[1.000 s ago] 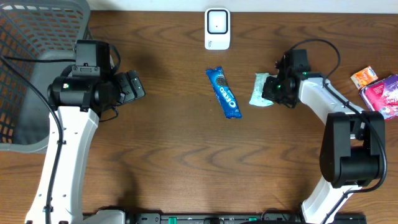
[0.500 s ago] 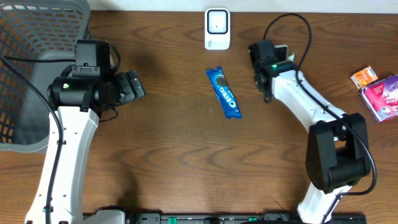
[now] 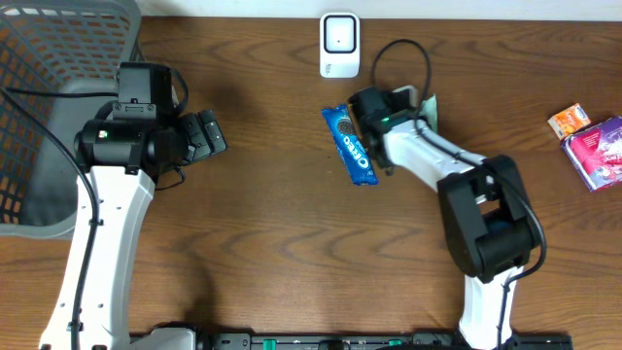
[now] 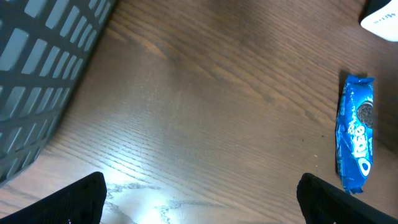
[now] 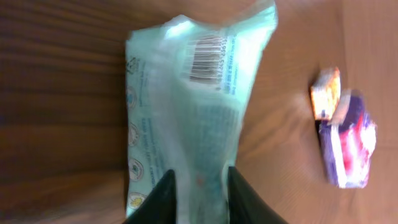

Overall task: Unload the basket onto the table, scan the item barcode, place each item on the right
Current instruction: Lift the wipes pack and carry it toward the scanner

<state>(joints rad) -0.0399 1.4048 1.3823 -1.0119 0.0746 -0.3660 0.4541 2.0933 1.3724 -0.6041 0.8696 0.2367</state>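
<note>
Rates the task as part done: finds the pale green packet [image 5: 186, 93] between the fingers of the right tool [image 5: 200, 177], near the white scanner [image 3: 339, 44] and just right of the Oreo pack [image 3: 350, 146], but judges no scan made, with presenting the barcode [image 5: 207, 59] to the scanner left to do. Notes the right tool slightly parted around the packet's near end, cannot tell whether clamped or loose, and notes the left tool [image 4: 202, 199] wide open, empty, well apart. Logs the packet's long axis running straight out from the tool, barcode end leading, printed face toward the wrist camera.
</note>
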